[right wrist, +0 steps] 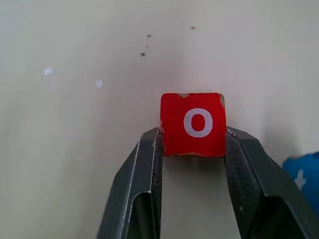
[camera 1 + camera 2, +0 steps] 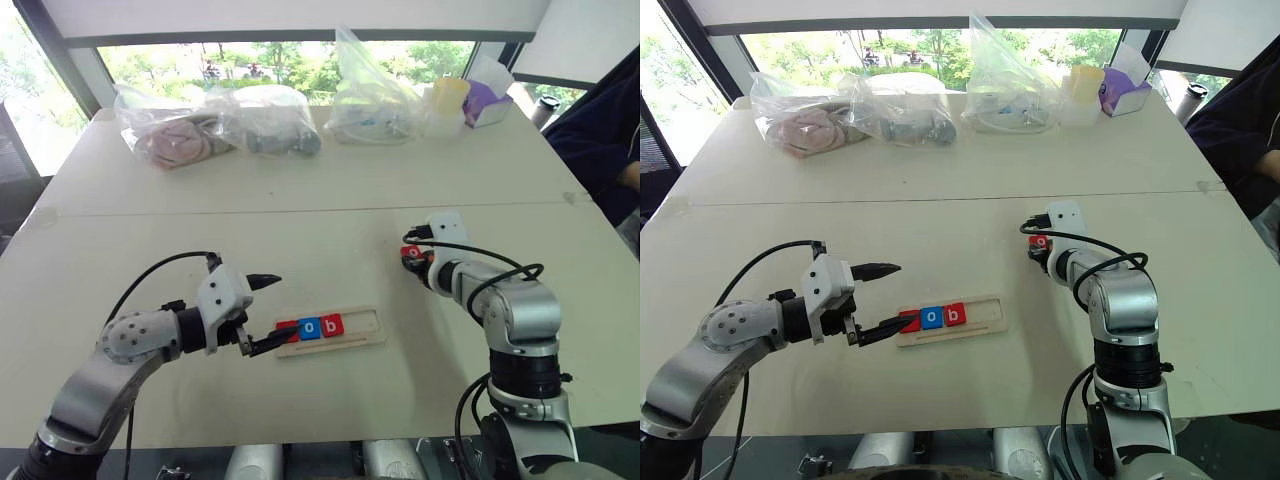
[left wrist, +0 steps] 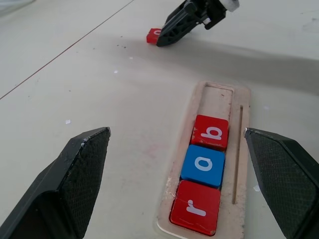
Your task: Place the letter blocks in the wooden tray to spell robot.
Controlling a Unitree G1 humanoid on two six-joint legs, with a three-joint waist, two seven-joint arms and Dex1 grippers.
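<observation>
Here, right hand (image 1: 193,142) pinching square red o block (image 1: 192,124)

Pale cream table (image 2: 330,420) carries long pale-wood tray (image 2: 362,331) near front edge. Red "o" block (image 1: 193,124), blue block (image 1: 302,178) right of tray. Clear plastic bags (image 2: 220,125), yellow cup (image 2: 449,96) well behind tray.

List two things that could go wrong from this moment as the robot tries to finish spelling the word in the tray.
1. The right gripper pinches the red o block only by its near edge, so it might twist or slip when lifted.
2. The left gripper, fingers open, sits at the wooden tray's filled end; a bump could shift the tray and the r, a, b blocks.
</observation>
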